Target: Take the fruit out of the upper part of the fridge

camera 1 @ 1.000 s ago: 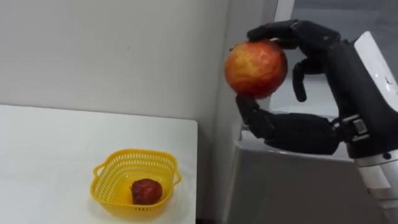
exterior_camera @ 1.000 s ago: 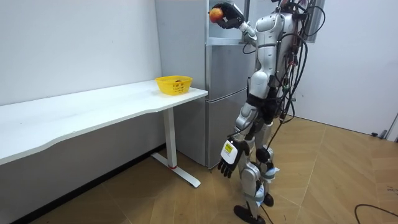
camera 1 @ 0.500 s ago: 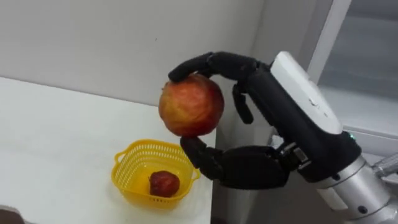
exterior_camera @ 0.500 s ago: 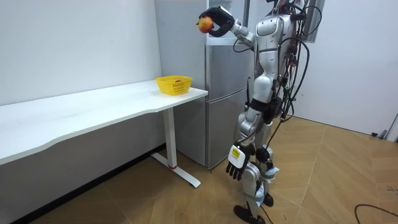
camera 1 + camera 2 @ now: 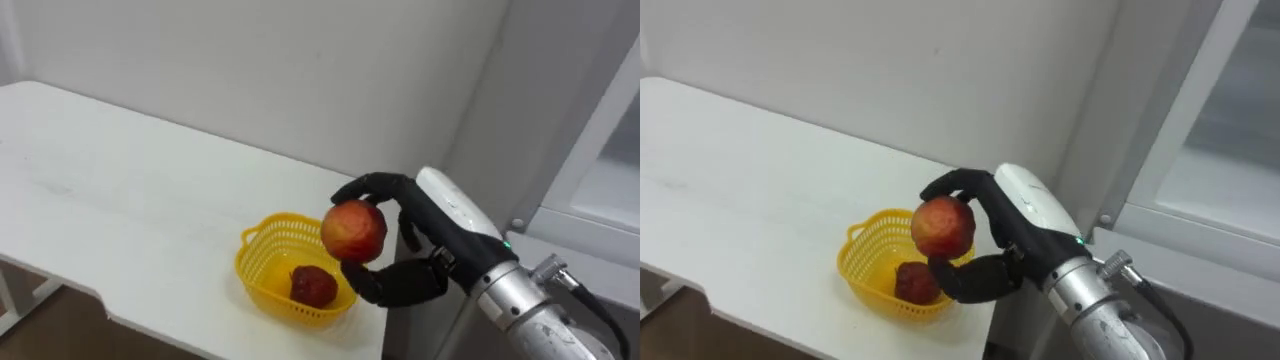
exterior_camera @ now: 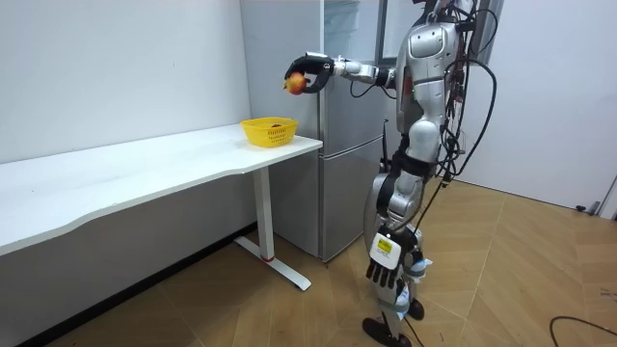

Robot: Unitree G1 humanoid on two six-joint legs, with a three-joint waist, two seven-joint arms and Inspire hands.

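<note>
Right hand: the right hand (image 5: pixel 412 278) is gripping a red-and-yellow apple (image 5: pixel 353 231), fingers curling over its top and the thumb cupping it from below.
Apple: it is sitting between those fingers and the thumb, clear of everything else and hanging in the air.
Basket: a yellow slotted basket (image 5: pixel 256 272) is waiting on the white table (image 5: pixel 120 190), below the fingertips and slightly to their left; the apple is hovering over its near-right rim, not touching it.
Inside the basket: one darker red fruit (image 5: pixel 313 286) is lying on the bottom, almost under the thumb.
Left hand: the left hand (image 6: pixel 384 274) is hanging by the robot's leg in the room view, fingers dangling loose and carrying nothing.
Stance: the robot is standing in front of the grey fridge (image 6: pixel 342 173), right arm reaching out over the table end.
Progress: by my reading, the fetching part is done, since the apple is out of the fridge and over the basket.
Left to do: lowering and releasing the apple into the basket; the drop is looking short, with the other fruit taking up part of the floor.
</note>
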